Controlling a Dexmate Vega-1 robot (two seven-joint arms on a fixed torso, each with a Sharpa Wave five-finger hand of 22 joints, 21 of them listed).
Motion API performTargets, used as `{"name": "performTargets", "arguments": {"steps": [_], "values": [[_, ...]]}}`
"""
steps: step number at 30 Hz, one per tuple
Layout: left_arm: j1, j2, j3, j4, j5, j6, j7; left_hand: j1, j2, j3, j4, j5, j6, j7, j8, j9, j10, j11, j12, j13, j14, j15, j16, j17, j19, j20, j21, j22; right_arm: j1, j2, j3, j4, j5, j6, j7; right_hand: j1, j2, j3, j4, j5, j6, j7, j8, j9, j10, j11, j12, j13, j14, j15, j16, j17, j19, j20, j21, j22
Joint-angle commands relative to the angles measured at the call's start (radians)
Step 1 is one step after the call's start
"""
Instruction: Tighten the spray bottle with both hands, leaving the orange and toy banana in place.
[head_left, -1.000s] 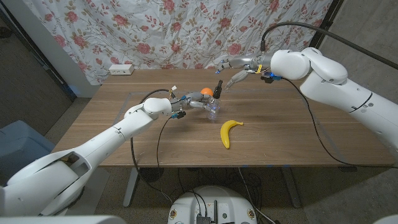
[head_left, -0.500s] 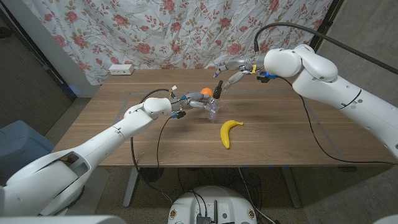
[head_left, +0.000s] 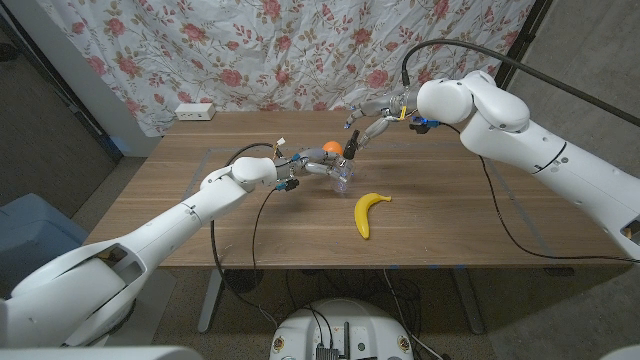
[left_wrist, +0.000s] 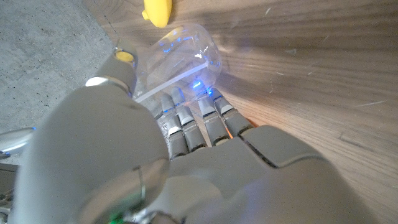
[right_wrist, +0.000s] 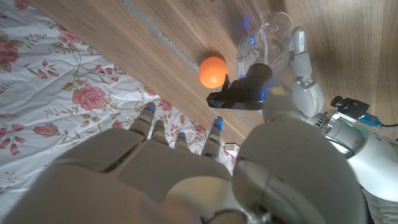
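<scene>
The left hand (left_wrist: 186, 155) shows from behind, its fingers (left_wrist: 208, 118) reaching onto the clear bottle (left_wrist: 177, 53) and wrapped around its body, thumb on the opposite side with a yellow tip. Blue light glints on the fingertips and on the plastic. The bottle stands on the wooden table (left_wrist: 311, 74). One end of the banana (left_wrist: 157, 10) lies beyond the bottle, apart from it. Grey floor shows past the table edge.

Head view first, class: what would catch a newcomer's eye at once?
The clear spray bottle stands mid-table, gripped by the left hand, while the right hand reaches for its black top. A yellow toy banana lies nearer the front edge, and an orange sits just behind the bottle.
</scene>
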Motion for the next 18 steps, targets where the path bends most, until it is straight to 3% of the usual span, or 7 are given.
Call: {"name": "performTargets", "arguments": {"steps": [1, 18], "values": [[-0.007, -0.005, 0.003, 0.012, 0.008, -0.011, 0.002, 0.032, 0.075, -0.005, -0.002, 0.003, 0.036, 0.007, 0.031, 0.003, 0.049, -0.036, 0.009, 0.004, 0.008, -0.144, 0.003, 0.002, 0.006, -0.065, 0.0, 0.004, 0.012, 0.02, -0.022, 0.013, -0.047, -0.015, 0.039, -0.012, 0.003, 0.0, 0.008, -0.003, 0.008, 0.002, 0.01, 0.004, -0.017, 0.004, 0.006, 0.005, -0.007, 0.001, 0.009, 0.005, -0.004, 0.003, -0.001, 0.005], [-0.008, -0.001, 0.004, 0.015, 0.017, -0.012, 0.0, 0.033, 0.079, -0.008, -0.001, 0.004, 0.045, 0.007, 0.038, 0.002, 0.056, -0.036, 0.008, 0.008, 0.012, -0.144, 0.002, 0.0, 0.007, -0.065, -0.001, 0.004, -0.001, 0.035, -0.014, 0.006, -0.086, -0.012, 0.01, -0.048, 0.009, -0.013, 0.017, -0.019, 0.108, 0.014, 0.065, 0.021, -0.002, -0.001, 0.019, 0.005, 0.002, -0.001, 0.022, 0.013, -0.001, 0.001, 0.006, 0.005]]}}
